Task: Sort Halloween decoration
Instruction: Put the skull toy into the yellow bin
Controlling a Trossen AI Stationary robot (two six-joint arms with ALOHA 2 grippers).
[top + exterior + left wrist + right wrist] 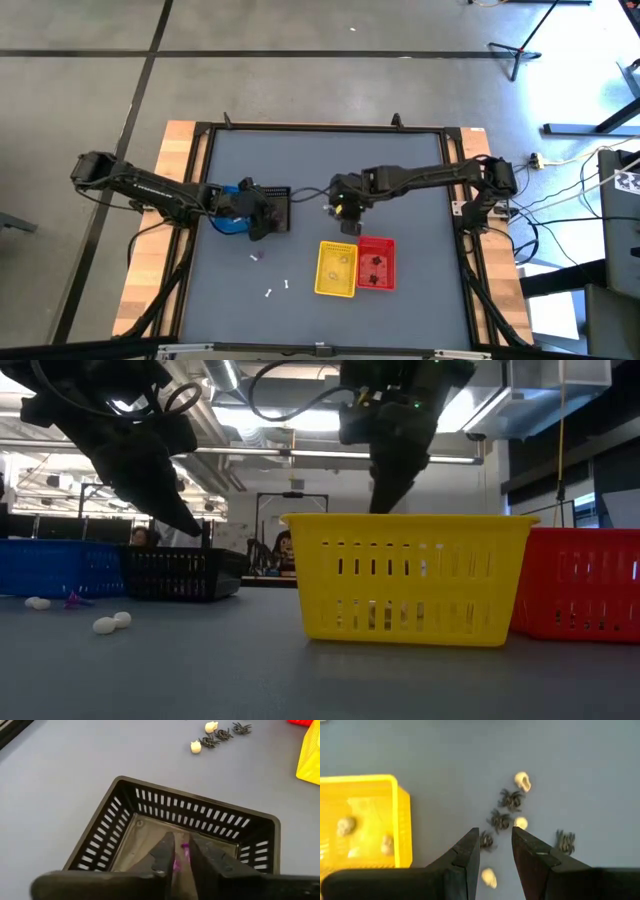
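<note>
Overhead, black basket (pixel 277 207) hides contents — left gripper (pixel 180 854) slightly parted over purple trinket (pixel 183 851).

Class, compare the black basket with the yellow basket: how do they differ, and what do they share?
The black basket is dark; the yellow basket is bright. The black basket sits under the left gripper, which has a purple trinket below its jaws; the yellow basket holds pale skulls. Both are small, rectangular, slotted, and upright.

Both end effectors (pixel 181 854) (pixel 496 845) apparently parted.
</note>
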